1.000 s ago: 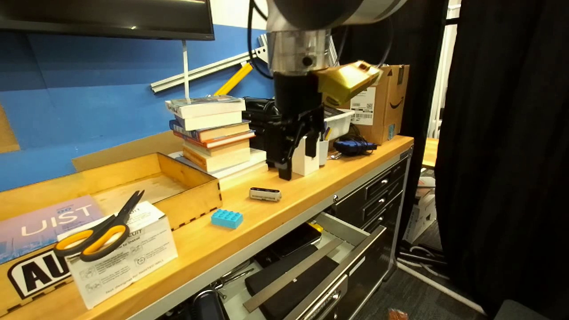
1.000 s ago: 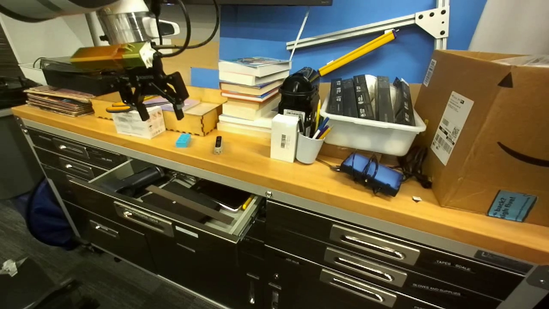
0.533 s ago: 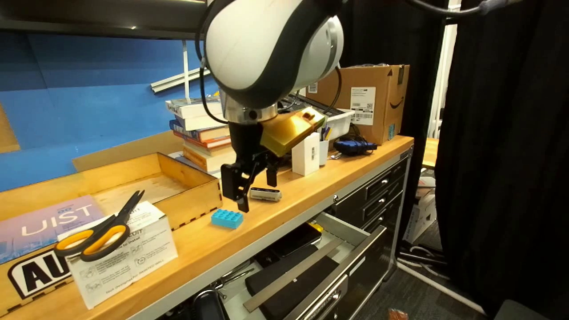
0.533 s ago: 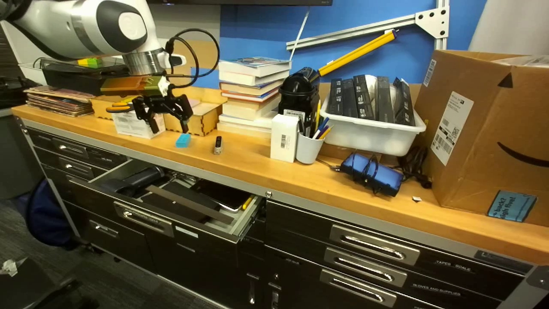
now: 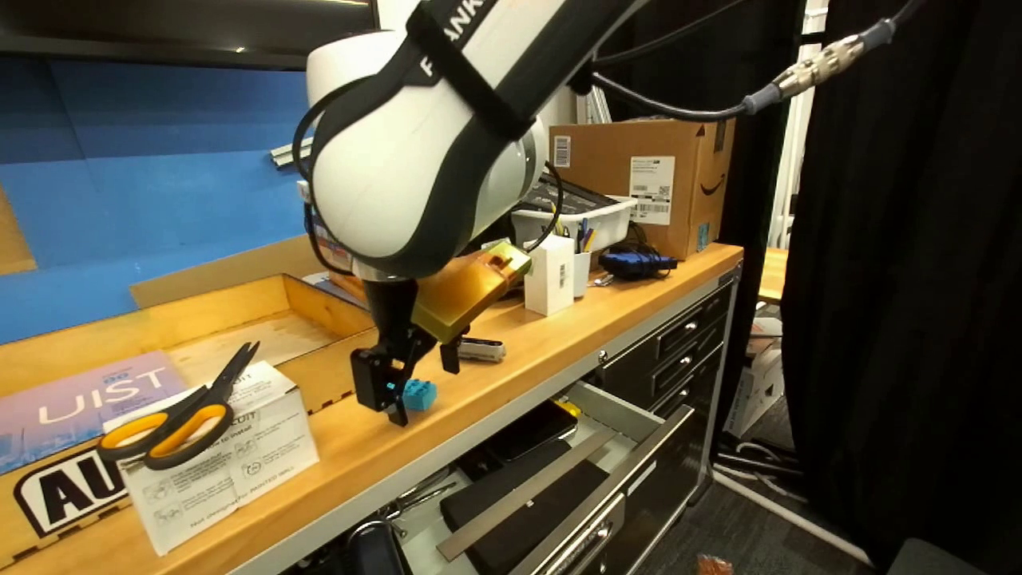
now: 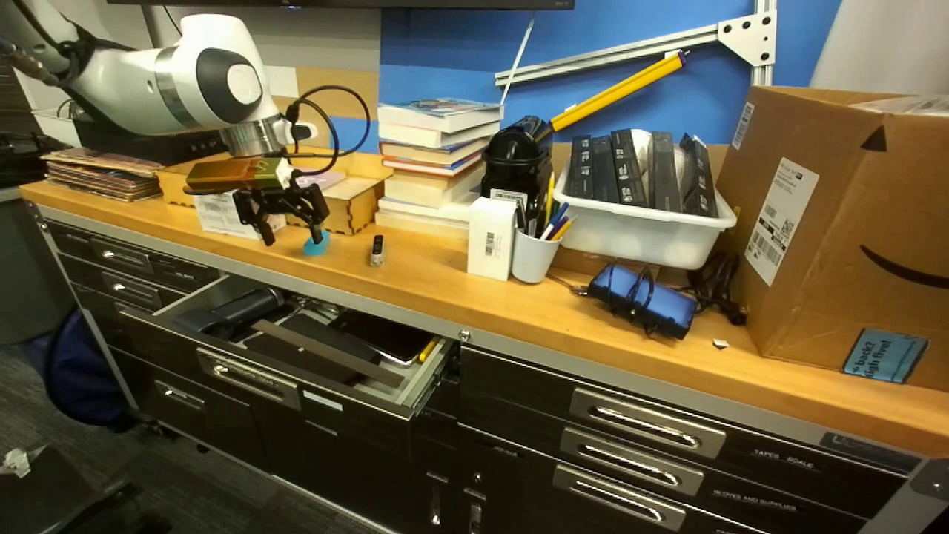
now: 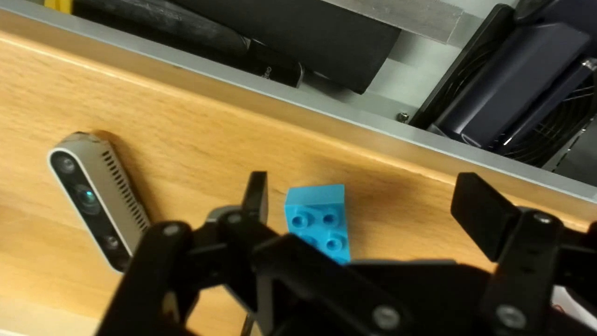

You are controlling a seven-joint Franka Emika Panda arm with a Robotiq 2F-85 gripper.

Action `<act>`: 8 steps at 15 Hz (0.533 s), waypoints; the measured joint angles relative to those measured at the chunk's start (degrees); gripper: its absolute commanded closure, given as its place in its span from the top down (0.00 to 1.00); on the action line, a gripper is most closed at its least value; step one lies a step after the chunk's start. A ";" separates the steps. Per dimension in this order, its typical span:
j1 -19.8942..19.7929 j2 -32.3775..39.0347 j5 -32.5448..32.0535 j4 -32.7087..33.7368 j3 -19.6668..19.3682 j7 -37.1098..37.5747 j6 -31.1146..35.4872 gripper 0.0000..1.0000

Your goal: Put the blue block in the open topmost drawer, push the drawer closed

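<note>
Blue block (image 7: 318, 217): on the wooden counter (image 7: 200, 135), seen off-centre between my fingers (image 7: 485, 214);
Gripper (image 7: 368, 205): wide, empty;
Nearer finger (image 7: 256, 196): may strike first and twist the block as I close

Purp. sheet (image 5: 112, 398): "UIST"; wd. tray (image 5: 335, 367): "AU".

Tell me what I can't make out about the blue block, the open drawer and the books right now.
Blue block: in the wrist view, one end is hidden behind the end effector.
Open drawer: in an exterior view, the picture's bottom edge cuts off its near end.
White label on its front: in both exterior views, too small to read any writing.
Books: in an exterior view, mostly hidden behind the arm.
</note>
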 measured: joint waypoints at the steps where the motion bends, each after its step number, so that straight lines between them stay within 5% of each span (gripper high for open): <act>1: 0.54 0.83 -1.13 0.43 -0.07 1.07 0.51 1.00; 8: 3.94 6.25 -7.23 5.70 -1.85 6.67 2.07 1.00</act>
